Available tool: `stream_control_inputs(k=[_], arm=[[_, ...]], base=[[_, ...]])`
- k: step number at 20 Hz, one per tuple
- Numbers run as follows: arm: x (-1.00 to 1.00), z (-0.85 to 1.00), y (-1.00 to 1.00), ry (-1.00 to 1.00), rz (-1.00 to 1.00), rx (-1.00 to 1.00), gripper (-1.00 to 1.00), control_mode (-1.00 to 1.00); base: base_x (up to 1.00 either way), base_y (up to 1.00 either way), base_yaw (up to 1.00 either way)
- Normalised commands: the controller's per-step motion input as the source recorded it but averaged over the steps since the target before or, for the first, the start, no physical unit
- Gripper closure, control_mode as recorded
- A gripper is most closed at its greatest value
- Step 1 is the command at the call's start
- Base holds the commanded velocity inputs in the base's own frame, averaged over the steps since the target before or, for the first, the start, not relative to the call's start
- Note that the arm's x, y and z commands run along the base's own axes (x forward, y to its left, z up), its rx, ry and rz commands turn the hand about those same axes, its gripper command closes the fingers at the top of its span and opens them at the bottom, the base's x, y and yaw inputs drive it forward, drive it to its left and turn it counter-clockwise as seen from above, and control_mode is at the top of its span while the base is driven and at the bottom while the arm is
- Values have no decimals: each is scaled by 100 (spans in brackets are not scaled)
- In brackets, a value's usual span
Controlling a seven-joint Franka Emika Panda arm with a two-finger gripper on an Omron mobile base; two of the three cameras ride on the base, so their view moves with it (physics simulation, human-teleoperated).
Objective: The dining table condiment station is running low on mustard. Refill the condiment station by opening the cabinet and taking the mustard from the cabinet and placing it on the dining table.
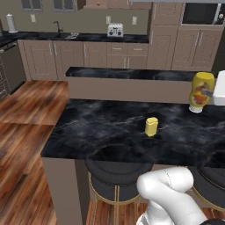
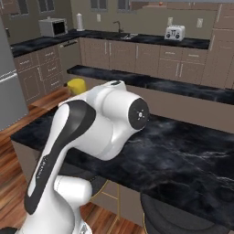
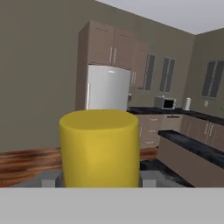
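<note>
The mustard (image 1: pixel 201 91), a yellow squeeze bottle with an orange-red label, hangs slightly tilted with its white end down at the far right of the dining table (image 1: pixel 101 127). I cannot tell whether it touches the top. My gripper (image 1: pixel 210 93) reaches in from the right edge and is shut on the bottle. In the hand view the mustard (image 3: pixel 99 146) stands as a broad yellow cylinder between my grey finger pads (image 3: pixel 49 178). In the right base view a bit of the yellow mustard (image 2: pixel 77 85) peeks out behind my arm, above the dining table (image 2: pixel 183 155). The cabinet is out of view.
A small plain yellow container (image 1: pixel 151 126) stands mid-table. Round black stools (image 1: pixel 116 173) are tucked under the near edge. Beyond the table runs a raised black ledge (image 1: pixel 132 73), then the counter with a toaster (image 1: pixel 115 30). The hand faces a fridge (image 3: pixel 108 87).
</note>
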Motion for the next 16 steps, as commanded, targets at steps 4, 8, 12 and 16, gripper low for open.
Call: stream_control_inputs(k=[4, 8, 12, 16], arm=[[23, -24, 0, 0, 3, 0, 100, -100], [33, -43, 0, -1, 4, 0, 100, -100], [37, -64, -4, -3, 6, 0, 100, -100], [37, -69, -20, 0, 7, 0, 100, -100]], base=[[0, 0, 0], [0, 0, 0], [0, 0, 0], [0, 0, 0]])
